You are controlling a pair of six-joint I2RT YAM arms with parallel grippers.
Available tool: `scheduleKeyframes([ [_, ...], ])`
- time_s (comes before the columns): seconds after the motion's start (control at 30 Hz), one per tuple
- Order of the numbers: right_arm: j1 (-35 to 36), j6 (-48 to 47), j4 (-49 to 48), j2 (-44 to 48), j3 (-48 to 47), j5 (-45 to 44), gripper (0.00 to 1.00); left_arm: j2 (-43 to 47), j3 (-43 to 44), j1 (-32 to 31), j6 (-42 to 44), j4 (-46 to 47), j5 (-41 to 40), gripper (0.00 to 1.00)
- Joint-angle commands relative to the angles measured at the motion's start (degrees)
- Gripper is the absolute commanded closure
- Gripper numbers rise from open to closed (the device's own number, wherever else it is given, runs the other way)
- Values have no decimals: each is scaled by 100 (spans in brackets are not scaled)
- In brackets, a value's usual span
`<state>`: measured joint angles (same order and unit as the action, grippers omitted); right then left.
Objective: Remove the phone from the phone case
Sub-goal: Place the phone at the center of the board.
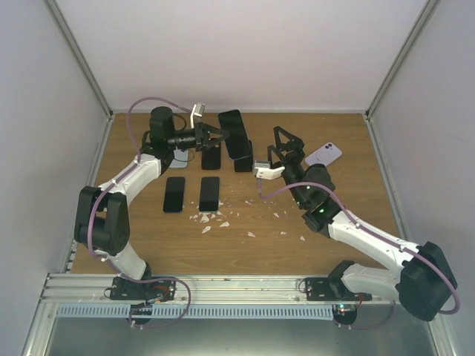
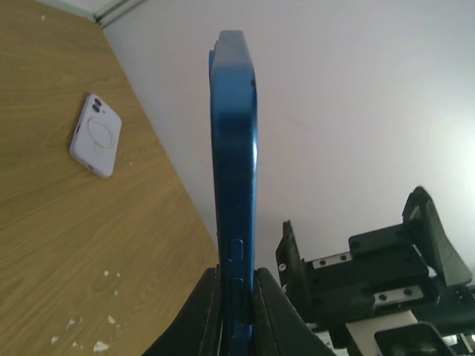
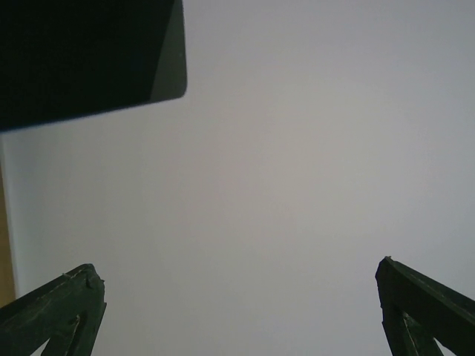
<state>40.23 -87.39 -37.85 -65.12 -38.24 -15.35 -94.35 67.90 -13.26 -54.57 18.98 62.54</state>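
My left gripper (image 1: 220, 136) is shut on a phone in a blue case (image 2: 234, 185) and holds it above the table at the back. The wrist view shows it edge-on, side buttons between my fingers (image 2: 194, 315). From above it shows as a dark slab (image 1: 236, 135). My right gripper (image 1: 286, 139) is open and empty, raised just right of the phone, its fingers (image 3: 63, 304) spread wide toward the back wall. A dark corner of the phone (image 3: 89, 55) shows at the top left of the right wrist view.
A lilac phone case (image 1: 323, 153) lies at the back right, also in the left wrist view (image 2: 96, 135). Several dark phones (image 1: 174, 193) (image 1: 210, 193) (image 1: 212, 156) lie on the wooden table. White crumbs (image 1: 215, 219) are scattered mid-table.
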Motion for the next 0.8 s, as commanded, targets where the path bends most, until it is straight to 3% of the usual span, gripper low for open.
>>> scheduleKeyframes([
  [0.0, -185, 521, 280, 177, -203, -95, 0, 219, -177, -21, 824, -511, 215, 100],
  [0.27, -425, 894, 680, 206, -491, -127, 0, -25, -597, -367, 1836, -1596, -33, 100],
  [0.77, -542, 1222, 1081, 151, -761, -126, 0, -630, -1253, -854, 1993, -1508, -474, 100],
])
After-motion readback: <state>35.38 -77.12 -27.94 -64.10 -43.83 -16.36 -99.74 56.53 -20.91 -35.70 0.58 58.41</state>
